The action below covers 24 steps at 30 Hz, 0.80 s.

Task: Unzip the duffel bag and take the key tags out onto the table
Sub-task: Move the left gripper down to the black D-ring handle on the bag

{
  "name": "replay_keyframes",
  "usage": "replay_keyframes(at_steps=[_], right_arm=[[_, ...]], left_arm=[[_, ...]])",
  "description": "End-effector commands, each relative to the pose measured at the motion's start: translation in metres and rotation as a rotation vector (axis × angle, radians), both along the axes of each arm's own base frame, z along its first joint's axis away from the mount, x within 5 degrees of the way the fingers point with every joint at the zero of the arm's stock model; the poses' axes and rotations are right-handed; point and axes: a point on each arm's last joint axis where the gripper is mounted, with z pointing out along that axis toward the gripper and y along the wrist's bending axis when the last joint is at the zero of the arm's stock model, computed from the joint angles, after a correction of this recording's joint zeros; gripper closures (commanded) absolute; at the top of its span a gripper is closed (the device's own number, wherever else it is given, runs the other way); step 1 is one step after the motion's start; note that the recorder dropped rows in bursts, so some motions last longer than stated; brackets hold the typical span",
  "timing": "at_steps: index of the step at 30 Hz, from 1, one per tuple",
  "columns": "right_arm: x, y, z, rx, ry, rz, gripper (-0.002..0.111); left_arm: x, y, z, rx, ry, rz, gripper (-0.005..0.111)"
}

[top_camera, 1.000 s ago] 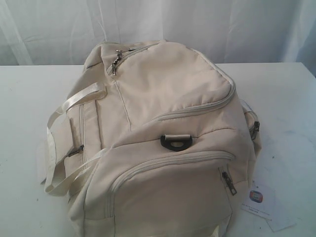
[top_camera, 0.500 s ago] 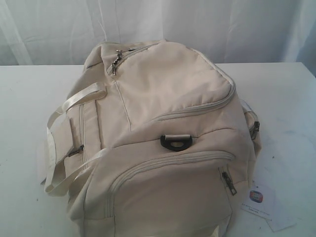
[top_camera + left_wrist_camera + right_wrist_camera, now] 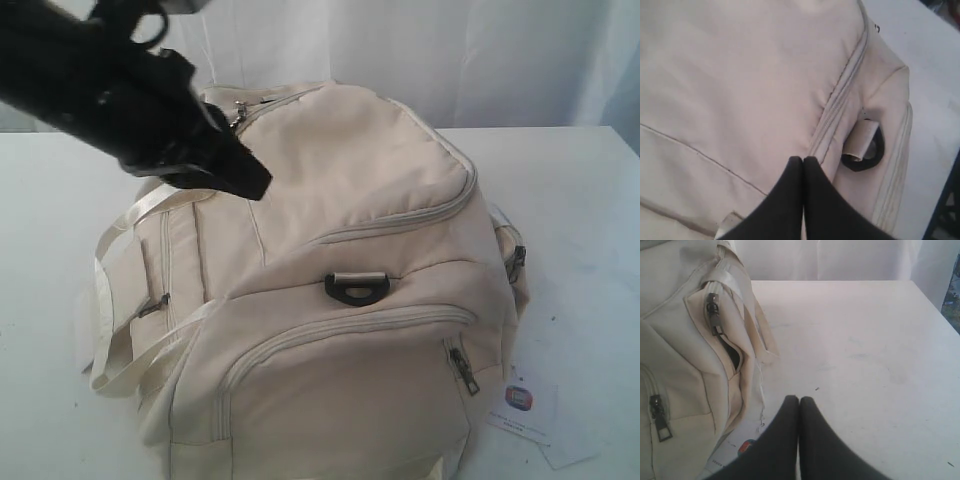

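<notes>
The cream duffel bag (image 3: 340,290) lies on the white table (image 3: 580,200) with the end pocket's zip partly open. My left gripper (image 3: 262,188) hangs shut over the bag's upper left, close to the top pocket's zip pulls (image 3: 236,122). In the left wrist view its black fingertips (image 3: 803,160) meet above the fabric beside a zip seam and a black D-ring (image 3: 864,150). My right gripper (image 3: 799,400) is shut and empty above the table (image 3: 850,340), beside the bag's end pocket (image 3: 725,340); the exterior view does not show it. The key tags are hidden.
White paper cards with a red-blue logo (image 3: 520,405) lie on the table at the bag's front right, and they show under the right gripper as cards (image 3: 732,452). Webbing handles (image 3: 130,300) hang off the bag's left side. A white curtain hangs behind.
My left arm has come into the exterior view from the upper left and now reaches over the bag's top left. The bag has not moved.
</notes>
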Motion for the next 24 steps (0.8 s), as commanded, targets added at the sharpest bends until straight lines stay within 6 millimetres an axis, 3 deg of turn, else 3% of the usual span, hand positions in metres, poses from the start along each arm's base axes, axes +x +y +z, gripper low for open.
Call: replay_keyframes(at_steps=[1, 5, 11, 15, 20, 24], right_arm=[[0.000, 0.000, 0.002, 0.009, -0.018, 0.000, 0.108], [0.000, 0.000, 0.002, 0.009, -0.018, 0.000, 0.108], [0.000, 0.000, 0.002, 0.009, -0.018, 0.000, 0.108], [0.000, 0.000, 0.002, 0.009, -0.018, 0.000, 0.108], [0.000, 0.000, 0.002, 0.009, -0.018, 0.000, 0.108], [0.000, 0.000, 0.002, 0.009, -0.018, 0.000, 0.108]], left_arm=[[0.003, -0.031, 0.004, 0.223, -0.007, -0.018, 0.107], [-0.001, -0.046, 0.003, 0.237, 0.044, -0.064, 0.107], [-0.004, -0.046, 0.000, 0.261, 0.085, -0.080, 0.103], [-0.004, -0.046, 0.000, 0.261, 0.085, -0.080, 0.080], [-0.003, -0.047, -0.001, 0.264, 0.086, -0.081, 0.037], [0.002, -0.052, -0.012, 0.285, 0.113, -0.087, 0.038]])
